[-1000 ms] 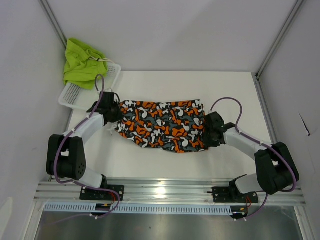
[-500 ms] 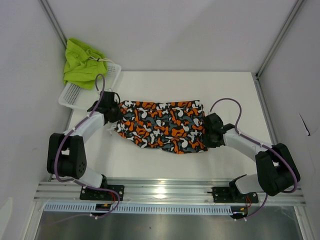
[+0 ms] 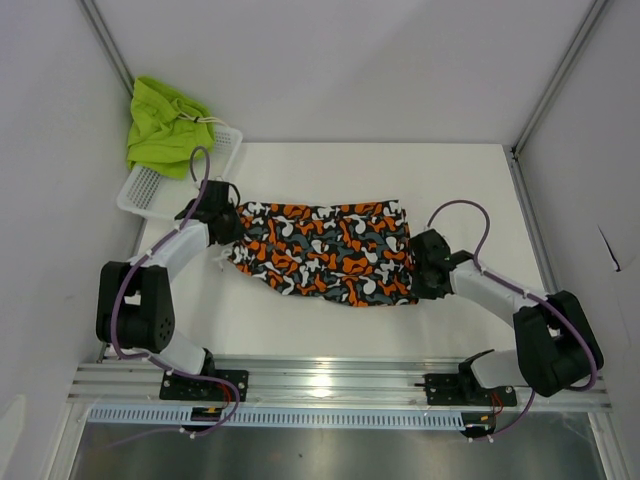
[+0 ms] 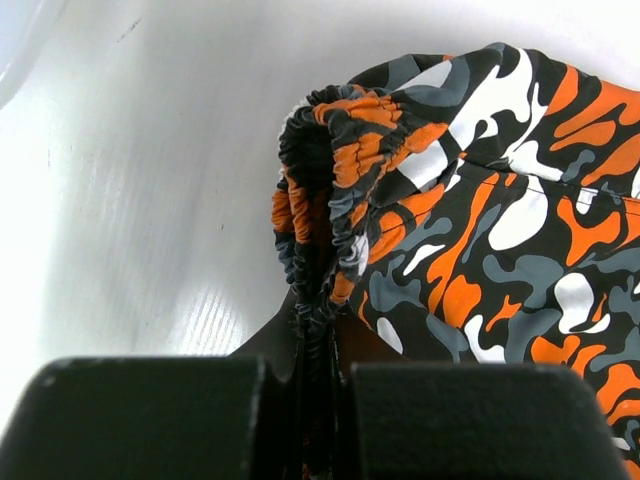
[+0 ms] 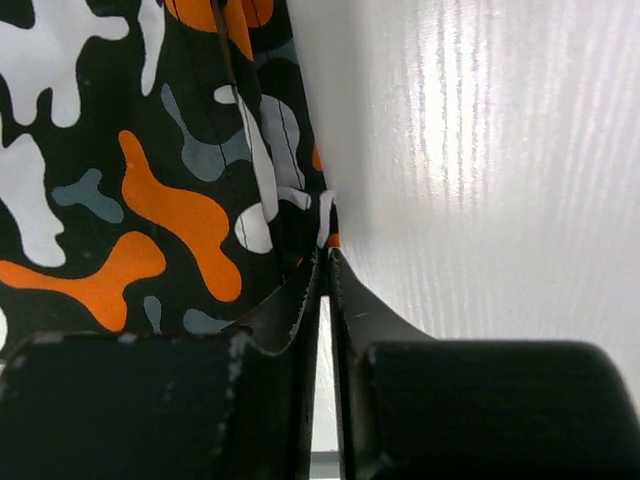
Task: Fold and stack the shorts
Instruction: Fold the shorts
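The camo shorts (image 3: 325,252), blotched orange, black, grey and white, lie spread out flat on the white table (image 3: 470,190). The left gripper (image 3: 228,226) is at the left end of the camo shorts. It is squeezed shut on the bunched, stretchy waistband (image 4: 335,180), so it is holding the camo shorts there. In the left wrist view the cloth puffs up in folds just past the tips and runs down into the thin gap between them. The right gripper (image 3: 420,272) is at the right end of the camo shorts, near the lower right corner. It is pinched shut too, and its tips bite the very edge of the cloth, with bare table right beside that edge. The camo shorts are stretched between the two grippers, and their bottom edge sags in a soft curve toward the arms. The white basket (image 3: 150,195) sits just past the upper left end of the camo shorts, close to the left gripper. The green shorts (image 3: 160,125) are farther off the same way, heaped on the far end of the basket and spilling over its rim, with a white drawstring (image 3: 205,120) showing.
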Controlling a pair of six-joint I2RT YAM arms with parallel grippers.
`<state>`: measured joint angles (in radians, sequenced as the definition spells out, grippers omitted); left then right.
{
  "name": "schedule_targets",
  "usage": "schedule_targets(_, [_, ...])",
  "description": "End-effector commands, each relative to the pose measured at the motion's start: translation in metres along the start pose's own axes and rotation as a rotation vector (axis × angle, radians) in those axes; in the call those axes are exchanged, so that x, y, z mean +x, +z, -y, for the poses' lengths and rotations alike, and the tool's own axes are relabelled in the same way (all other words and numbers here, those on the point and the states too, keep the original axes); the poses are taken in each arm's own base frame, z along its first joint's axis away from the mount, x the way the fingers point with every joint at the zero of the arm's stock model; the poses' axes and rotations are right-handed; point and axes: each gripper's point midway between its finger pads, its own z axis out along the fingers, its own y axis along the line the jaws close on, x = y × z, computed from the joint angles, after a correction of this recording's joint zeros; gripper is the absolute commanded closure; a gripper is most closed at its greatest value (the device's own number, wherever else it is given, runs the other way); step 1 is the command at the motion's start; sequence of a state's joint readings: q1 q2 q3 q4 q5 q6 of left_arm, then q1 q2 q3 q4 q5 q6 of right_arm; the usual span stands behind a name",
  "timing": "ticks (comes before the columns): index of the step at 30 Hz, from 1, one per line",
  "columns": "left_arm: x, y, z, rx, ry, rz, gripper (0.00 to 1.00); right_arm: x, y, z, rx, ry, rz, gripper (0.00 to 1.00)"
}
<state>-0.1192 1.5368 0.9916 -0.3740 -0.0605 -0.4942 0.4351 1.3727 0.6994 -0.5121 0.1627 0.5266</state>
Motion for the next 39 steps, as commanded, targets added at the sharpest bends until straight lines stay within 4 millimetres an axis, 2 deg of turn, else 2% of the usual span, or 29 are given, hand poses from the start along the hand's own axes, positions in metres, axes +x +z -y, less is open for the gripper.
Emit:
schedule_targets(1, [-0.022, -0.002, 0.002, -0.003, 0.001, 0.06, 1.0, -0.022, -0.018, 0.004, 0.017, 0.022, 0.081, 0.91])
schedule_targets(2, [-0.023, -0.002, 0.002, -0.004, 0.004, 0.061, 1.0, -0.033, -0.027, 0.0, 0.01, 0.021, 0.108, 0.87])
schedule_targets(3, [-0.024, -0.003, 0.002, -0.002, 0.005, 0.065, 1.0, -0.039, -0.032, -0.002, 0.002, 0.023, 0.122, 0.79])
schedule_targets(4, [-0.023, -0.003, 0.003, 0.0, 0.008, 0.062, 1.0, -0.042, -0.037, -0.007, -0.011, 0.012, 0.13, 0.76])
schedule_targets(6, [-0.024, -0.004, 0.005, 0.009, 0.006, 0.064, 1.0, -0.056, -0.052, -0.023, -0.071, 0.005, 0.17, 0.68])
schedule_targets(7, [-0.023, -0.004, 0.006, 0.012, 0.004, 0.064, 1.0, -0.06, -0.057, -0.036, -0.113, -0.007, 0.192, 0.68])
schedule_targets(10, [-0.021, -0.008, 0.012, 0.025, 0.011, 0.059, 1.0, -0.064, -0.072, -0.073, -0.253, -0.041, 0.212, 0.7])
schedule_targets(11, [-0.022, -0.009, 0.015, 0.028, 0.013, 0.059, 1.0, -0.065, -0.077, -0.091, -0.31, -0.061, 0.231, 0.72])
schedule_targets(14, [-0.02, -0.017, 0.023, 0.032, 0.02, 0.052, 1.0, -0.065, -0.08, -0.129, -0.404, -0.094, 0.231, 0.81])
schedule_targets(15, [-0.027, -0.023, 0.028, 0.045, 0.02, 0.069, 1.0, -0.066, -0.081, -0.139, -0.432, -0.099, 0.227, 0.87])
schedule_targets(16, [-0.027, -0.026, 0.031, 0.048, 0.024, 0.071, 1.0, -0.063, -0.077, -0.157, -0.497, -0.102, 0.2, 0.91])
schedule_targets(18, [-0.032, -0.037, 0.035, 0.054, 0.025, 0.086, 1.0, -0.056, -0.075, -0.178, -0.58, -0.104, 0.169, 1.0])
schedule_targets(20, [-0.034, -0.044, 0.035, 0.045, 0.029, 0.09, 1.0, -0.046, -0.07, -0.206, -0.68, -0.097, 0.129, 1.0])
schedule_targets(21, [-0.038, -0.05, 0.037, 0.05, 0.032, 0.1, 1.0, -0.05, -0.072, -0.22, -0.727, -0.093, 0.149, 1.0])
schedule_targets(22, [-0.04, -0.053, 0.038, 0.05, 0.033, 0.103, 1.0, -0.04, -0.061, -0.228, -0.738, -0.085, 0.105, 1.0])
schedule_targets(23, [-0.038, -0.055, 0.035, 0.038, 0.036, 0.096, 1.0, -0.035, -0.058, -0.238, -0.759, -0.086, 0.092, 1.0])
schedule_targets(25, [-0.044, -0.063, 0.038, 0.047, 0.041, 0.109, 1.0, -0.036, -0.054, -0.254, -0.796, -0.076, 0.079, 1.0])
schedule_targets(26, [-0.045, -0.066, 0.039, 0.045, 0.046, 0.112, 1.0, -0.029, -0.037, -0.257, -0.771, -0.055, 0.038, 1.0])
schedule_targets(27, [-0.046, -0.07, 0.04, 0.043, 0.053, 0.111, 1.0, -0.026, -0.029, -0.26, -0.756, -0.048, 0.018, 1.0])
schedule_targets(28, [-0.047, -0.073, 0.04, 0.044, 0.055, 0.114, 1.0, -0.032, -0.028, -0.268, -0.757, -0.04, 0.016, 1.0])
schedule_targets(29, [-0.048, -0.076, 0.041, 0.041, 0.06, 0.118, 1.0, -0.023, -0.008, -0.269, -0.714, -0.028, -0.035, 1.0])
schedule_targets(30, [-0.048, -0.08, 0.041, 0.036, 0.06, 0.118, 1.0, -0.013, 0.003, -0.265, -0.659, -0.028, -0.095, 1.0])
schedule_targets(32, [-0.052, -0.086, 0.047, 0.046, 0.065, 0.126, 1.0, -0.011, 0.008, -0.281, -0.658, -0.035, -0.143, 1.0])
schedule_targets(33, [-0.05, -0.088, 0.051, 0.049, 0.08, 0.122, 1.0, -0.001, 0.021, -0.281, -0.638, -0.024, -0.187, 1.0])
schedule_targets(39, [-0.045, -0.099, 0.061, 0.003, 0.16, 0.111, 1.0, 0.032, 0.014, -0.303, -0.697, 0.009, -0.328, 1.0])
